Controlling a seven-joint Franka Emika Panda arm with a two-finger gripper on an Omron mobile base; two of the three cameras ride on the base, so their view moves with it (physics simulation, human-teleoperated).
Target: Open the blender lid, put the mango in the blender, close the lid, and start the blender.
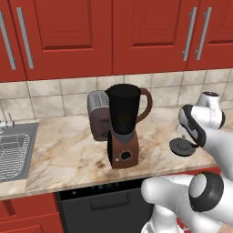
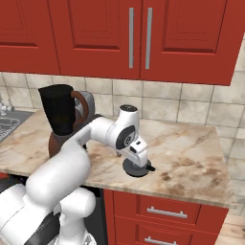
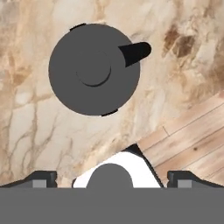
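The blender (image 1: 124, 129) stands in the middle of the counter with its dark jar open at the top; it also appears at the left (image 2: 60, 119). The blender lid (image 3: 94, 69), a black round cap with a raised centre and a small spout tab, lies flat on the counter (image 1: 182, 146) to the blender's right (image 2: 137, 168). My gripper (image 3: 112, 179) hovers just above the lid (image 2: 139, 157), open, its fingertips (image 3: 41, 178) spread wide with nothing between them. The mango is out of view.
A brown-and-silver toaster (image 1: 97, 116) stands behind the blender against the tiled wall. A steel sink (image 1: 13, 150) lies at the counter's left end. The counter's front edge (image 3: 175, 127) runs close to the lid, with wood floor beyond. Red cabinets hang overhead.
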